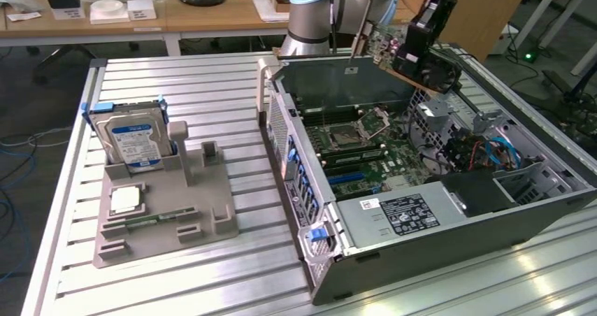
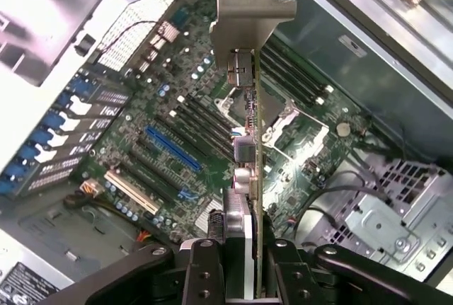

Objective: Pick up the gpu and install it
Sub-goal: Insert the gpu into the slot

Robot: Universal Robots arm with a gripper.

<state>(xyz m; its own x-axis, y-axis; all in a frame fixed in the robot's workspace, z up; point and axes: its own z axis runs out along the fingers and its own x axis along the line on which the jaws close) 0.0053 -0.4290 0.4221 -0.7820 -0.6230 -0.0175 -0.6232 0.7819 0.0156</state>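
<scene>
Jaws are partly closed and clamped on both faces of the gpu (image 2: 250,128), so the gripper (image 2: 244,257) has it pinched edge-on, metal end bracket (image 2: 248,8) pointing away from the wrist. The card hangs in the air over the open PC case (image 1: 429,246), above the motherboard (image 2: 177,128) and not seated. Off on the exterior view's left, a hard drive (image 1: 135,141) stands in a grey holder (image 1: 177,211).

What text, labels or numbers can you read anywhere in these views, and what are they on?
No text can be read here.
Hard drive, blue-white label: print too small.
Black label on the grey box in the case: too small.
White sticker beside it: blurred.
Gpu: no legible marking.
</scene>
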